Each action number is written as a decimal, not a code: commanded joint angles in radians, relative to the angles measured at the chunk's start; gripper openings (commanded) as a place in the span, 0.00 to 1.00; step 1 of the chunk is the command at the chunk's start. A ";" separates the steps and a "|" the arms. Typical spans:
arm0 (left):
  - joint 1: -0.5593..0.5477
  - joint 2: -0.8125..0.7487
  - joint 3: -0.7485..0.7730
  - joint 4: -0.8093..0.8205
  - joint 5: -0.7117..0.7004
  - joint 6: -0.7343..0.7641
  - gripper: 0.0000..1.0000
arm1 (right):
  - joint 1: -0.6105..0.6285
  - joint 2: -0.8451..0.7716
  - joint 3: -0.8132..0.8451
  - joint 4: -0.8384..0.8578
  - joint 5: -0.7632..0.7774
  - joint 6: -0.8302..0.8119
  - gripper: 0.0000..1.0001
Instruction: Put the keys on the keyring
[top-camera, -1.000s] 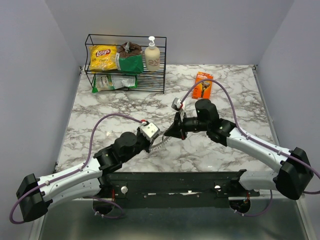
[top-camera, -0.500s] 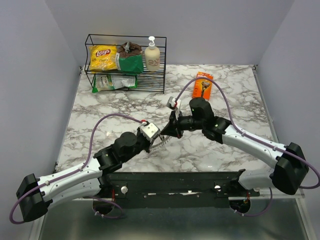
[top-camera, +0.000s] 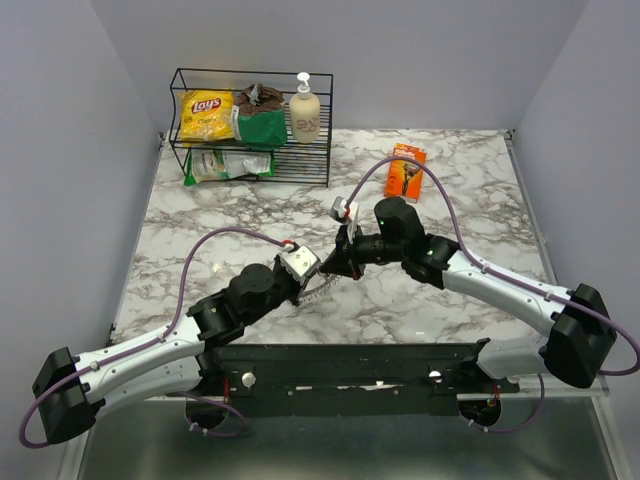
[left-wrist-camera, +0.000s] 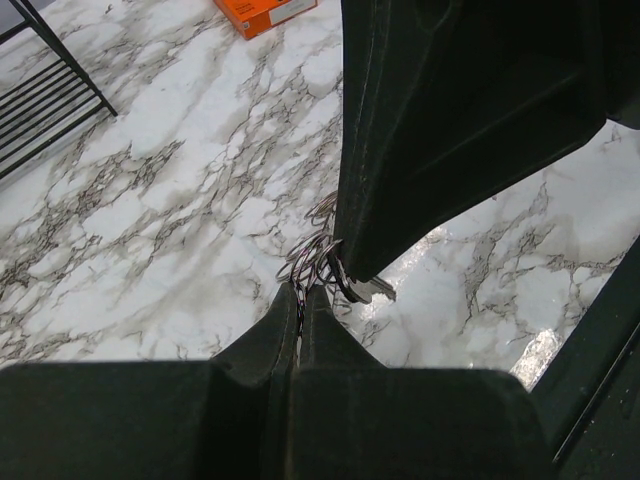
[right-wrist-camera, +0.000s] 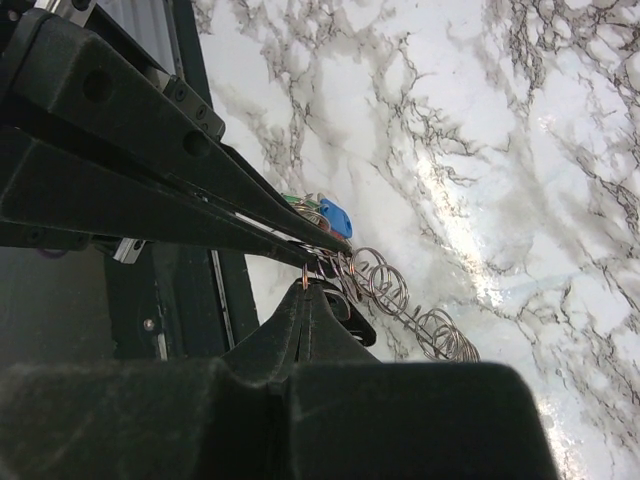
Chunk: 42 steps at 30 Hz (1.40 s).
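Closest to me, the two arms reach in from the near edge and meet nose to nose over the middle of the marble table (top-camera: 470, 200). The left gripper (top-camera: 311, 273) comes in from the left with its fingers pressed together, and its wrist view shows a bunch of thin wire loops sticking out from between the tips, so it is pinching the keyring (right-wrist-camera: 400, 298). The rest of that ring trails away from the tips as a silvery, coil-like chain hanging above the marble. The right gripper (top-camera: 338, 263) points back at it from the right, fingers also squeezed flat together. A tiny coppery loop sits right at their tip, but I cannot tell whether it is actually caught between them. The two sets of tips are touching or just beside each other. The keys (right-wrist-camera: 335, 217) hang in that same knot: a blue head shows beside the left fingers, with a sliver of green behind it.

Further back and to the right, an orange box (top-camera: 404, 168) lies flat, well apart from the arms. At the far edge stands a black wire rack (top-camera: 328, 150) holding a yellow chip bag (top-camera: 205, 113), a green bag (top-camera: 258, 122) and a pump bottle (top-camera: 304, 115).
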 joint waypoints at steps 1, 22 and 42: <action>0.003 -0.023 0.008 0.043 0.000 0.007 0.00 | 0.011 -0.030 0.001 -0.011 0.016 -0.024 0.01; 0.003 -0.029 0.015 0.031 -0.003 0.007 0.00 | 0.025 0.008 -0.013 -0.024 0.041 -0.038 0.01; 0.003 -0.051 0.011 0.020 0.006 0.007 0.00 | 0.028 0.011 0.001 -0.040 0.095 -0.026 0.01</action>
